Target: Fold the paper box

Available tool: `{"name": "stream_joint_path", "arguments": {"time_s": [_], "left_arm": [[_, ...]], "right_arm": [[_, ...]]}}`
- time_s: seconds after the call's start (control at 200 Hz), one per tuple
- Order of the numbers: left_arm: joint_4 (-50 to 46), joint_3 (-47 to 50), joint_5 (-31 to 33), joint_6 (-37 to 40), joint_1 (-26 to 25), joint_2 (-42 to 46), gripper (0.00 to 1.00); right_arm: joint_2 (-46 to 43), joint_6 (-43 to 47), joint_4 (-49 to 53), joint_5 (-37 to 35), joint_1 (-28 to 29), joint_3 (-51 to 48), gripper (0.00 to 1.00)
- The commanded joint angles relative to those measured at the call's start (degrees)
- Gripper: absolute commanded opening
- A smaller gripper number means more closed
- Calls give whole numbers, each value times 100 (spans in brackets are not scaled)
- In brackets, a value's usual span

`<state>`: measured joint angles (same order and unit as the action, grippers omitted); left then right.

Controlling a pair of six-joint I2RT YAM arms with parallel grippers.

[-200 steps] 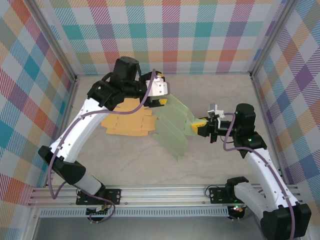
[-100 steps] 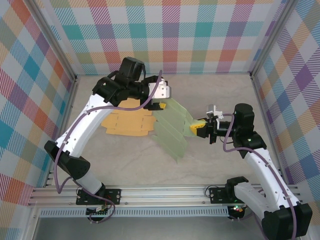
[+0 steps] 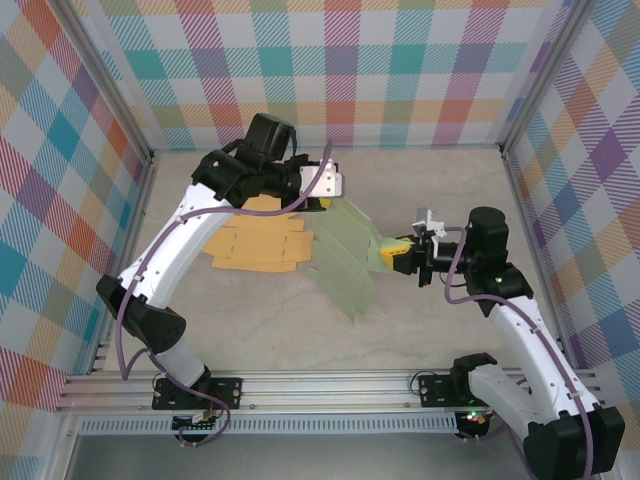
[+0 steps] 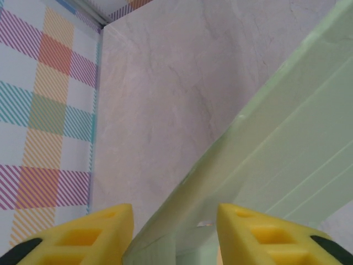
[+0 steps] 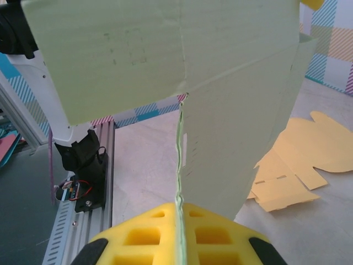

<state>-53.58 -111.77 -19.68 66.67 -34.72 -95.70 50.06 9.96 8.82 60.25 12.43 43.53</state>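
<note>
- Shift since a second ago, nearest first: the left arm (image 3: 150, 290) has swung its lower elbow right and farther in. Its black wrist block has travelled right along the far side. The right arm (image 3: 520, 320) has hardly stirred, its claw still in place.
- Aluminium rail (image 3: 320, 385) runs along the near edge and carries both bases.
- The right arm rises from the near-right base and its forearm bends back towards the left.
- The right gripper (image 3: 393, 257) points left at mid depth. Its yellow fingers are pressed together on the right edge of the green sheet (image 3: 345, 262). In the right wrist view that thin edge runs straight down into the seam between the pads.
- The green sheet, a creased box blank, hangs at a slant between the two claws. Its near corner dips low; whether it touches the table cannot be told.
- An orange blank (image 3: 250, 245) lies flat just left of the green sheet, partly under the left arm.
- The left arm arches from the near-left base up and over to far centre, wrist turned right.
- The left gripper (image 3: 323, 204) is at the sheet's far corner. In its wrist view one yellow finger stands on each side of the sheet's folded edge; whether they squeeze it cannot be told.
- The table (image 3: 430, 180) is pale, faintly marbled stone-grey.
- Pastel plaid walls (image 3: 330, 70) close the left, right and far sides.
</note>
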Motion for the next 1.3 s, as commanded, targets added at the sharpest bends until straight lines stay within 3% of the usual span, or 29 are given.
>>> {"name": "stream_joint_path", "arguments": {"time_s": [0.0, 0.11, 0.29, 0.33, 0.425, 0.58, 0.805, 1.04, 1.295], "left_arm": [[76, 298, 149, -12, -48, 132, 31], [369, 648, 283, -46, -83, 250, 25], [1025, 1210, 666, -279, -144, 384, 6], [1187, 1277, 863, -425, -165, 381, 0], [1251, 1243, 1238, -778, -221, 279, 0], [1408, 1383, 1943, -1222, -399, 85, 0], [1969, 1552, 2949, -1893, -680, -492, 0], [2432, 1408, 3699, -2450, -909, -1171, 0], [3497, 2029, 4416, -2424, -1188, -1331, 0]], "right_arm": [[-6, 192, -127, -114, 34, 30, 0], [56, 125, -244, -282, 34, -78, 0], [146, -71, -407, -890, 32, -319, 0], [146, -159, -435, -1171, 32, -382, 0], [116, -379, -481, -2069, 32, -547, 4], [-42, -975, -385, -3156, 32, -661, 52], [-279, -1792, 581, -4595, 32, -145, 86], [113, -2593, 2030, -6001, 23, 811, 91], [213, -3052, 2283, -6021, 23, 1194, 90]]}}
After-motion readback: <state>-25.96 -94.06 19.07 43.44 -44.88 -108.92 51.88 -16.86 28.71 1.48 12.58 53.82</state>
